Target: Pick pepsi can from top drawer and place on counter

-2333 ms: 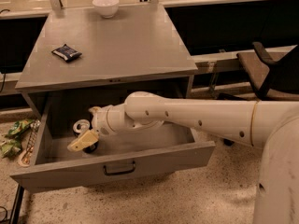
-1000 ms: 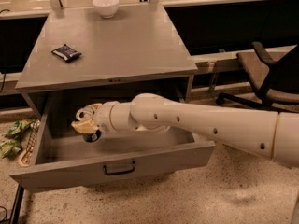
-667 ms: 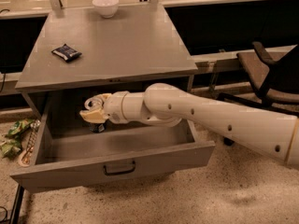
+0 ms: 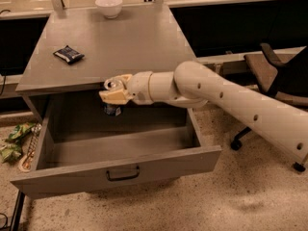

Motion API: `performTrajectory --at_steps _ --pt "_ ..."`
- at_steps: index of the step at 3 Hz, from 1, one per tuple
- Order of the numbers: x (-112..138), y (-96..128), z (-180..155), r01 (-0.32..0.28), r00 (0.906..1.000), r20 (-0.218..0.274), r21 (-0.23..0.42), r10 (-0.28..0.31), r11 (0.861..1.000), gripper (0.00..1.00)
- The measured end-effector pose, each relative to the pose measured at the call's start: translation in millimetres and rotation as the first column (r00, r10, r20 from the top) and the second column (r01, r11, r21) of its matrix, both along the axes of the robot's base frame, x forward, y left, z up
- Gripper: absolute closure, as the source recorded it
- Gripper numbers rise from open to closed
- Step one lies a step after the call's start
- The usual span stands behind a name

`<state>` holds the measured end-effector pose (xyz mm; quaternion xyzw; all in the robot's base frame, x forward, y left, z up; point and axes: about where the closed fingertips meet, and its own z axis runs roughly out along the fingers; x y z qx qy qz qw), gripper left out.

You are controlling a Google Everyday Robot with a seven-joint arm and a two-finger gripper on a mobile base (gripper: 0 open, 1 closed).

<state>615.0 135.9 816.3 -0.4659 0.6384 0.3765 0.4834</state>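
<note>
My gripper (image 4: 114,91) is shut on the pepsi can (image 4: 112,109), a dark blue can whose silver top (image 4: 112,84) shows between the cream fingers. The can hangs upright above the back of the open top drawer (image 4: 120,150), with its top level with the front edge of the counter (image 4: 110,42). The can's lower part shows below the fingers. The drawer is pulled out fully, with a dark handle (image 4: 122,173) on its front panel. My white arm reaches in from the right.
A flat dark snack packet (image 4: 68,54) lies at the counter's left. A white bowl (image 4: 109,6) stands at its back edge. A dark office chair (image 4: 274,76) is at the right. Green packets (image 4: 13,141) lie on the floor left of the drawer.
The gripper took hold of the can down in the drawer's front left, then lifted it up and to the right, up to the counter's front edge.
</note>
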Motion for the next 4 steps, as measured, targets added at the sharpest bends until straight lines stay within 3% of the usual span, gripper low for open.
performTrajectory --at_steps 2,4 --pt "23.0 -40.5 61.6 -0.021 0.9937 0.112 0.074 0.013 0.997 1.00" --pt "26.2 -45.1 82.4 -0.018 0.9884 0.152 0.100 0.003 0.995 1.00"
